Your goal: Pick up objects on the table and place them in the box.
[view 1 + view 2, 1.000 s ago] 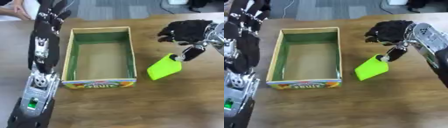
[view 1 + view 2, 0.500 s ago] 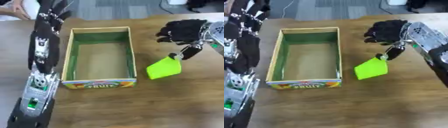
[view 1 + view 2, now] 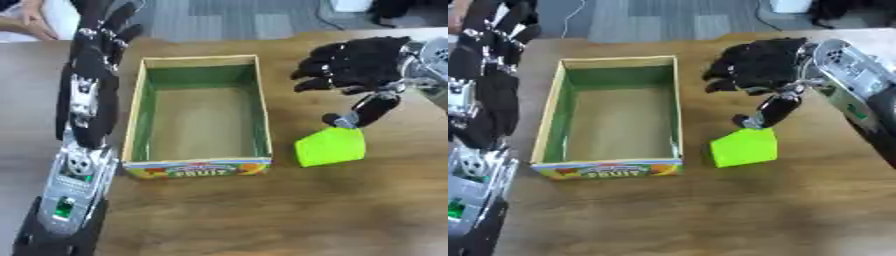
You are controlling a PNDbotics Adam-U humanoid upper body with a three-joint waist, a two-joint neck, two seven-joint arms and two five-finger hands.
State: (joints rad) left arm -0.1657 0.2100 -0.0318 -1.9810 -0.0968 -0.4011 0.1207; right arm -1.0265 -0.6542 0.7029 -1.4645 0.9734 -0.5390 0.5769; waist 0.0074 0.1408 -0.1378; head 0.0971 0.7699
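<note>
A lime-green flat object [image 3: 331,146] sits just right of the box's near right corner, and it rests on the table. My right hand [image 3: 357,64] is above it, with its thumb [image 3: 768,111] close to the object's top edge while the other fingers stretch out over the table. The cardboard box [image 3: 137,107] has green inner walls, a fruit print on its front, and nothing inside. My left hand [image 3: 98,44] is open with straight fingers beside the box's far left corner.
My left forearm [image 3: 80,165] runs along the box's left side down to the lower left corner. The wooden table [image 3: 289,215] stretches in front of the box and to its right. Grey floor lies beyond the far edge.
My right hand has shifted a little to the left, towards the box. The green object has come slightly nearer to me with it. The left arm has stayed put.
</note>
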